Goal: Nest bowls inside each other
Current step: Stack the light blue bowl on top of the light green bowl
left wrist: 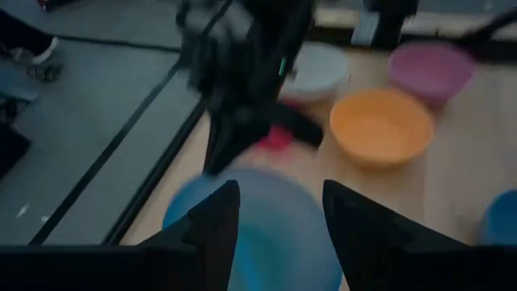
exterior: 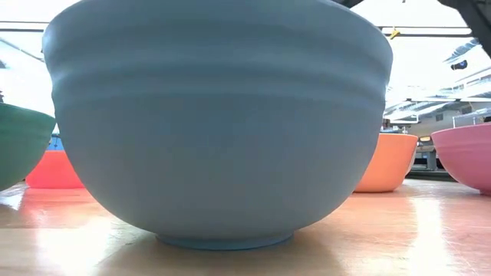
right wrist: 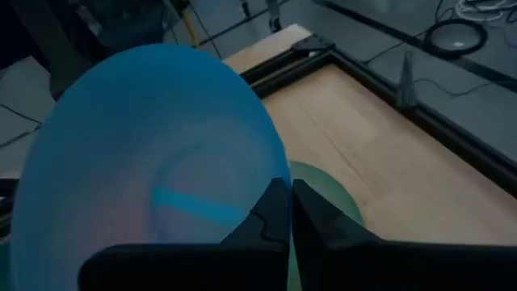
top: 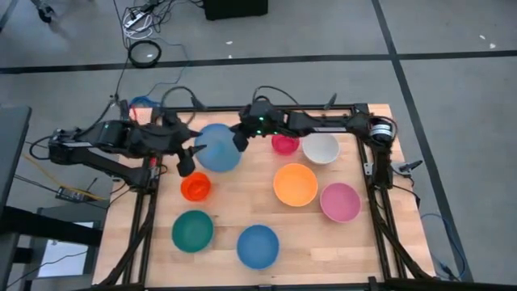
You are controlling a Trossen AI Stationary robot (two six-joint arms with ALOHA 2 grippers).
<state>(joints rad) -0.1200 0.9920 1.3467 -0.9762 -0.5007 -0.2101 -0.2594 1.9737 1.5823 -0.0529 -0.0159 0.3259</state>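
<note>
Right claw (top: pixel 239 142) pinches light blue bowl (top: pixel 216 149) rim

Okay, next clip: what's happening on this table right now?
The right gripper is shut on the rim of a light blue bowl at the table's far left, with a sage green bowl showing just beyond it. The left gripper hovers open beside the same blue bowl. The red-orange, teal, blue, orange, pink, white and magenta bowls sit separately, not yet nested.

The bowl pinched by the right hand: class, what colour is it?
Light blue. The bowl shows best in the high view, with the right hand shut on its rim.
</note>
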